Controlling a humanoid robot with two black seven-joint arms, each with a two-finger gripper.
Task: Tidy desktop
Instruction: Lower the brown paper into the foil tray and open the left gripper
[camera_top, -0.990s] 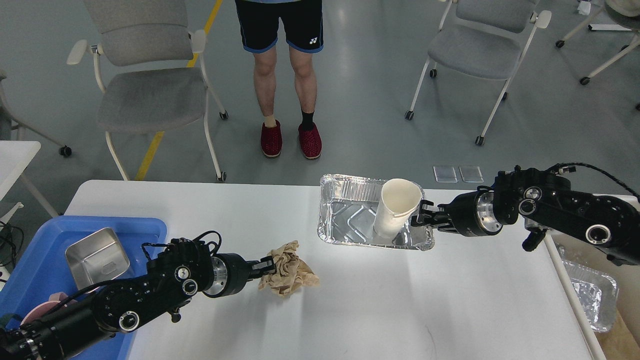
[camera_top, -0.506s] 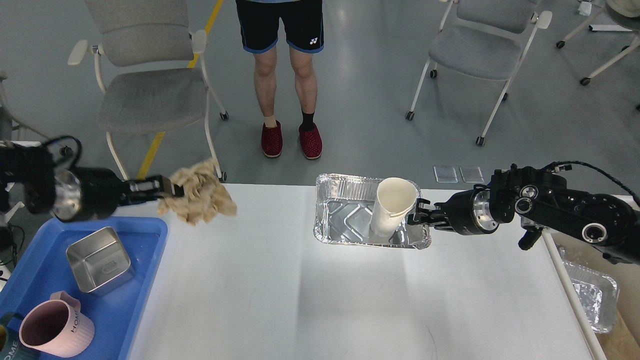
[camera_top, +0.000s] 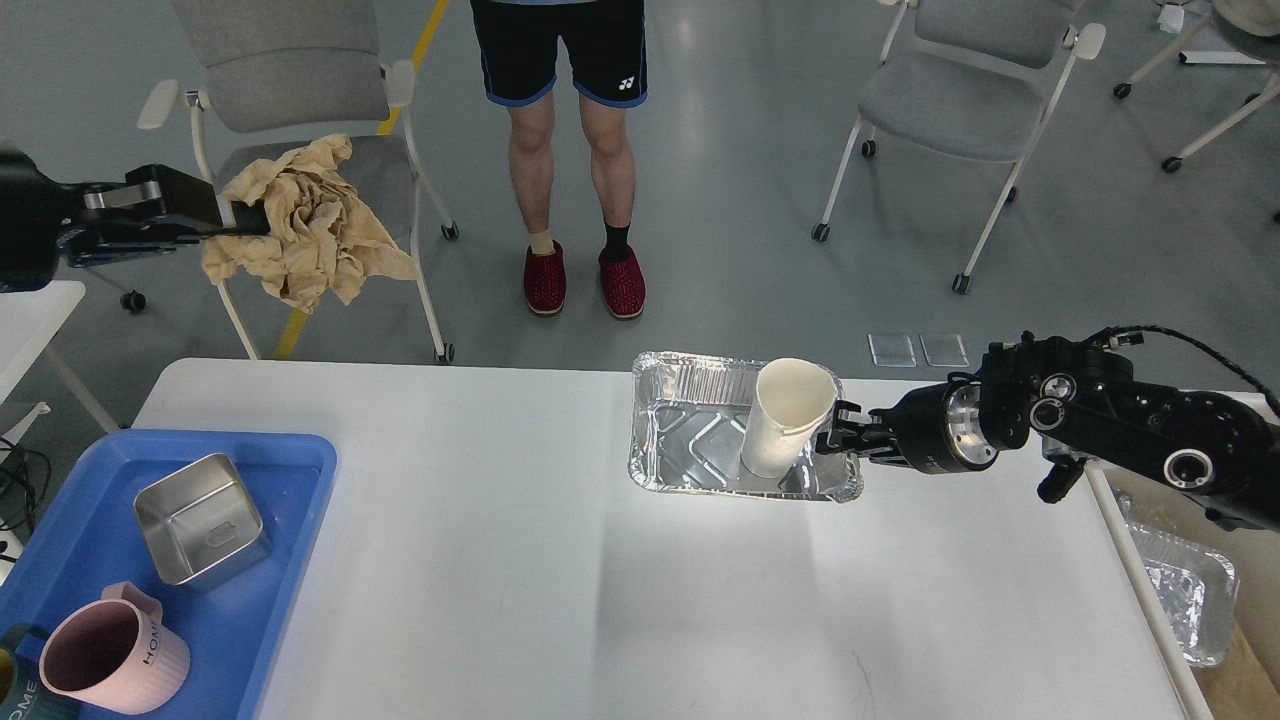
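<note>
Nearby, foil tray (camera_top: 690, 425) holds paper cup (camera_top: 788, 415).

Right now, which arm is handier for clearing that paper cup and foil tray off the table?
The right. Its gripper is already at the tray's near corner beside the cup, though whether it grips anything is unclear. The left gripper is far off to the left, raised and holding a crumpled cloth.

The crumpled tan cloth (camera_top: 300, 225) is hiding my left gripper's (camera_top: 243, 218) fingertips; the frame's bottom-left corner is cropping the dark green mug.
</note>
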